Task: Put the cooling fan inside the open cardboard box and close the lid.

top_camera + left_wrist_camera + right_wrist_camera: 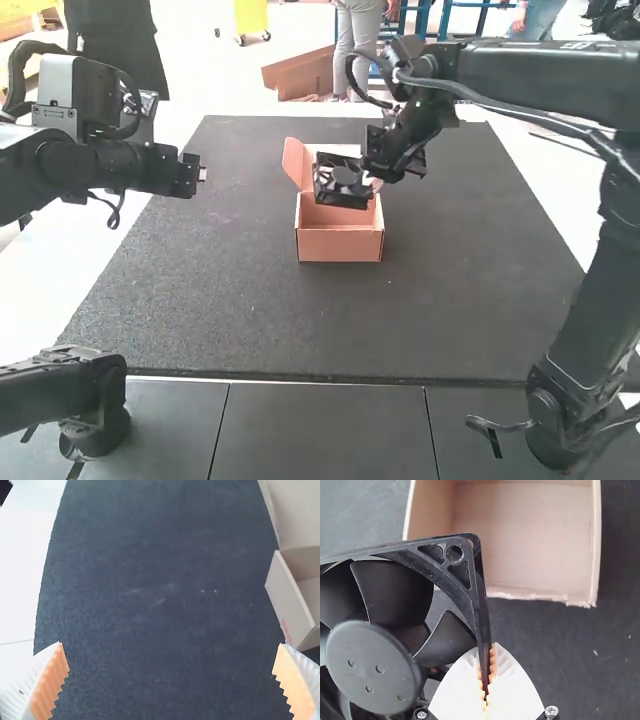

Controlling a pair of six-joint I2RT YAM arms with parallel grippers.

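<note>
1. Layout (high view). A dark mat (200,280) is covering the middle of the surface (30,270). The open cardboard box (340,232) is sitting just above the centre of the frame, with its lid flap (293,163) standing up at the box's upper-left corner.

2. Right arm. The right tool (370,183) is reaching in from the upper right of the frame and is hanging over the box. It is clenched on the cooling fan (340,183). The fan is being held tilted above the open top, overlapping the box's far rim. Whether the fan is touching the cardboard cannot be told.

3. Grip detail (right wrist view). The right tool (486,680) is pinching one thin edge of the cooling fan (395,630) frame between its ribbed white fingers (512,690) with orange pads. The hub and blades are facing the camera. Beyond the fan, the bare inner floor of the cardboard box (520,540) is showing.

4. Left arm. In the high view, the left tool (192,173) is hovering at the left of the frame, well apart from the box. Its state is clearer in the left wrist view: the left tool (170,690) is released, with its orange pads (47,680) standing wide apart over the mat (150,580) and one side wall of the cardboard box (295,600) lying off to the side.
</note>
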